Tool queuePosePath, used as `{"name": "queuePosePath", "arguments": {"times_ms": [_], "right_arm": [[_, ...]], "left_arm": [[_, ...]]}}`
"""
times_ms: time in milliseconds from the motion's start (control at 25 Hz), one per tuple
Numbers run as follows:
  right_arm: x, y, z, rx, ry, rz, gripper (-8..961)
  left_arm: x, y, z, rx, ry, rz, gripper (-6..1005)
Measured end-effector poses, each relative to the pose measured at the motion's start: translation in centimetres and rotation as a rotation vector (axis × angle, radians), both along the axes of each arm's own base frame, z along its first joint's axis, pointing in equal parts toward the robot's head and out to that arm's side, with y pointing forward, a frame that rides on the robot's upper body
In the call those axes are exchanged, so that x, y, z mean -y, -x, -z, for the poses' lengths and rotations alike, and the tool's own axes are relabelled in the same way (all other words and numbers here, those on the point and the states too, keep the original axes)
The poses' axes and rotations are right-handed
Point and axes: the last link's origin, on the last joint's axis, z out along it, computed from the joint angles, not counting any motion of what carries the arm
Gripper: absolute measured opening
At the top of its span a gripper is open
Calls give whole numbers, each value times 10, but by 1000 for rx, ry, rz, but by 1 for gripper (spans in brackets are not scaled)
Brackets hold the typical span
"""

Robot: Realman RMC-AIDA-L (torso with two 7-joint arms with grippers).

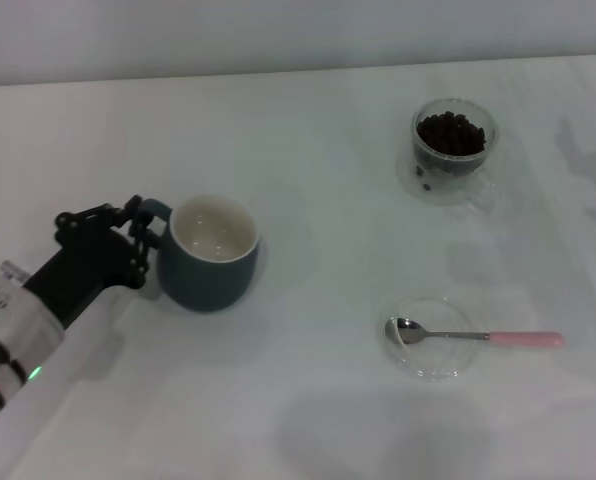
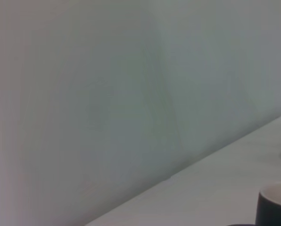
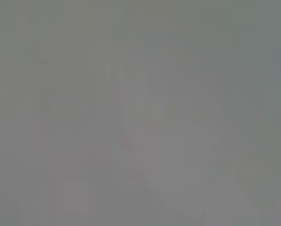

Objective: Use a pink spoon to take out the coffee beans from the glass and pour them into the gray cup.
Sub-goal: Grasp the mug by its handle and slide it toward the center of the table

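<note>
Head view showed the table, then the left end effector clamped on the gray cup's handle, steadying it. Glass held the beans. The spoon lay across a saucer, handle pointing right, best gripped there. Right end effector: out of sight.

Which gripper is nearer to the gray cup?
Left. The left gripper is at the handle of the gray cup. The right gripper is not in view.
</note>
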Motion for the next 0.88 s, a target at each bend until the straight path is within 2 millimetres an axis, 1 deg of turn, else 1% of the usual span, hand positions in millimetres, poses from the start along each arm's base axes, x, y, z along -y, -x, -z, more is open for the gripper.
{"name": "queuePosePath", "arguments": {"times_ms": [280, 360, 640, 840, 880], "right_arm": [[0, 2, -1, -5, -9, -15, 853], [0, 3, -2, -5, -11, -19, 852], [1, 2, -2, -5, -12, -18, 849], [1, 2, -2, -5, -15, -21, 846], [1, 2, -2, -5, -15, -22, 846]], "left_arm": [[-6, -6, 10, -32, 31, -12, 103], [-5, -8, 13, -35, 40, -9, 102], [4, 0, 16, -55, 47, -29, 90], [10, 5, 17, -57, 51, -46, 109], [10, 5, 17, -57, 50, -47, 153]]}}
